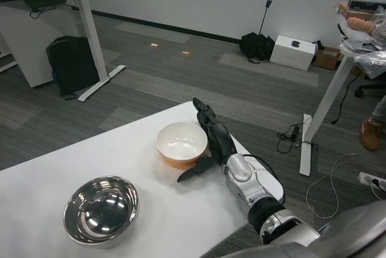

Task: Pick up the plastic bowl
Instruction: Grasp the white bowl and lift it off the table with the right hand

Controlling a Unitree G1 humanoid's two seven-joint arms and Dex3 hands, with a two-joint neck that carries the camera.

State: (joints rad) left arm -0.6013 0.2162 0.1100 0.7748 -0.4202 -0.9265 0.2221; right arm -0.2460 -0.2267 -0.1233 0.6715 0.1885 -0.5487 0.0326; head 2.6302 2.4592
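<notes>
The plastic bowl (181, 144) (orange outside, white inside) stands upright on the white worktop (157, 222), near its far edge. The right robot hand (209, 140) lies just beside the bowl's right side, fingers spread apart along the rim and thumb reaching below the bowl; it grasps nothing, and whether it touches the bowl cannot be told. A steel bowl (101, 209) sits well apart, toward the near left. On the floor beyond rest a black backpack (71, 65) and a white box (292, 52).
</notes>
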